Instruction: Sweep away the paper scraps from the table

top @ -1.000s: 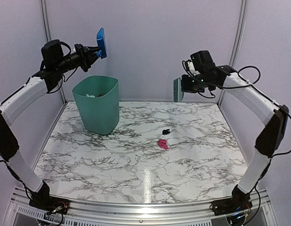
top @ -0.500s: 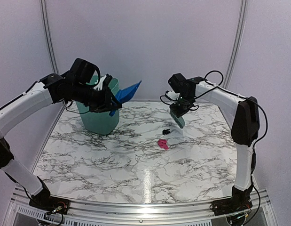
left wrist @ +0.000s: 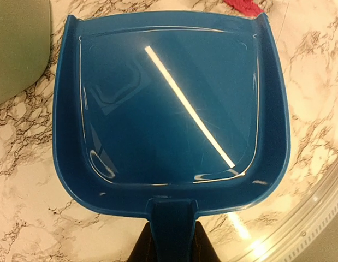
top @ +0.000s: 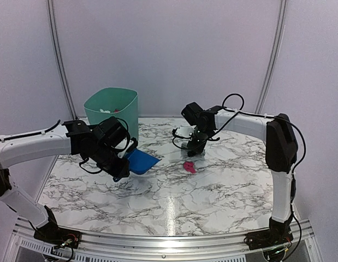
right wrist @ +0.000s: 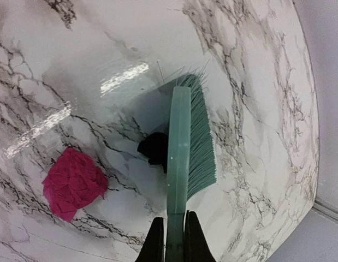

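The left gripper (left wrist: 171,246) is pinching the stub handle of a blue dustpan (left wrist: 169,109), its fingers closing on either side, and is holding the pan low over the marble-patterned table (top: 212,196). The pan's open lip is pointing toward the middle of the surface, where the right arm is working. Whether the lip is resting on the tabletop cannot be told from the overhead view. The pan's glossy floor is reflecting a bright strip of light.

The right gripper (right wrist: 171,240) is clamping the handle of a mint-green brush (right wrist: 182,147), fingers pressed tight against it. The bristles are reaching down to the marble and splaying to one side. A black scrap (right wrist: 154,148) is sitting right against the brush's back, on the side away from the bristles. A crumpled pink scrap (right wrist: 73,183) is lying on the table near the brush but apart from it. From above it is sitting between the brush and the near edge, and beyond the dustpan's lip, touching neither. Its edge is just showing past the pan's far corner in the left wrist view.

A teal bin (top: 111,117) is standing upright at the far left of the table, behind the left arm, with a few pale bits showing inside. A metal rail (top: 158,240) is running along the near edge between the two arm bases
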`<state>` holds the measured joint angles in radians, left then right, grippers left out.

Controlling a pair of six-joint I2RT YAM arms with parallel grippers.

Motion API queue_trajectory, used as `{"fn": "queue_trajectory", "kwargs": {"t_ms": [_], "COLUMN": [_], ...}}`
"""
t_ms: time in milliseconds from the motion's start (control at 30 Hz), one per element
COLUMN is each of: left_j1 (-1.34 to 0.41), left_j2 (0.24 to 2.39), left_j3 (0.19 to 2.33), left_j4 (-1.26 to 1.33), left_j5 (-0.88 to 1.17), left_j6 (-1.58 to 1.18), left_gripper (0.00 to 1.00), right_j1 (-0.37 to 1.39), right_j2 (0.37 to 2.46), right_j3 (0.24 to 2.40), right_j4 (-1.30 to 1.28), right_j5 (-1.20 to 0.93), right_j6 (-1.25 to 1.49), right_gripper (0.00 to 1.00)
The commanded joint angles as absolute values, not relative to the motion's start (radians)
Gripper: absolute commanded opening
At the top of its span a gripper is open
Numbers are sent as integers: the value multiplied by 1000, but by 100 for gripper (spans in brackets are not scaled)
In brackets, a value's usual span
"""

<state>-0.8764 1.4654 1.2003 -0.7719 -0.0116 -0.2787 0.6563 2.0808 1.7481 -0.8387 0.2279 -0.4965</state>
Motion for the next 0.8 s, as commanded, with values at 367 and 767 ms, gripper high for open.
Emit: {"fn": "queue_trajectory", "kwargs": {"t_ms": [367,767], "left_j1": [-1034,-1101], "left_j2": [1600,1765], "left_j3": [1103,1196], "left_j4": [-677,-620], "left_j5": [-92,-73], "left_j6": [-116,-42], "left_gripper": [0,0], "right_j1": [762,771], "right_j2": [1877,1727], "right_j3": [1529,1400], "right_j4": [-977,-947], "right_j5": [-43,-109], "right_j6": [-354,-76], "right_gripper": [0,0]}}
